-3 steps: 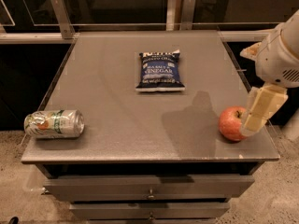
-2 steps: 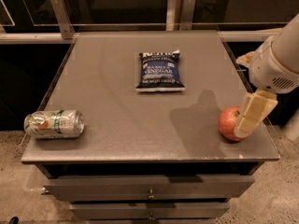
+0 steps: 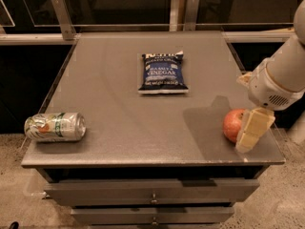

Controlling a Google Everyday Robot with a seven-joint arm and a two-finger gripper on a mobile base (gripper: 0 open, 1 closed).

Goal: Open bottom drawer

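— Two drawer fronts show under the top [image 3: 119,142]. The bottom drawer [image 3: 114,215] is the lower one, at the frame's lower edge, with its knob [image 3: 154,220] at centre. What changed?
— Only the gripper [image 3: 248,140]. It has dropped toward the front edge and slid a bit left since a second ago. It now hangs over the front right corner, right against the apple [image 3: 232,124].
— Touching it?
— Cannot tell; it overlaps the apple's right side.
— Released or clenched?
— Open.
— Has the apple moved?
— No, same spot. The can [image 3: 55,127] and bag [image 3: 163,73] are also unmoved.
— Edges?
— The can lies on its side by the left edge, close to the front. The apple is near the front and right edges. The bag lies flat at mid-width, toward the back.
— Room?
— A wide bare stretch of top runs between can and apple, in front of the bag. The gripper is up at top level, well apart from the bottom drawer and the upper front [image 3: 95,191]. Floor [image 3: 286,209] shows to either side of the cabinet.
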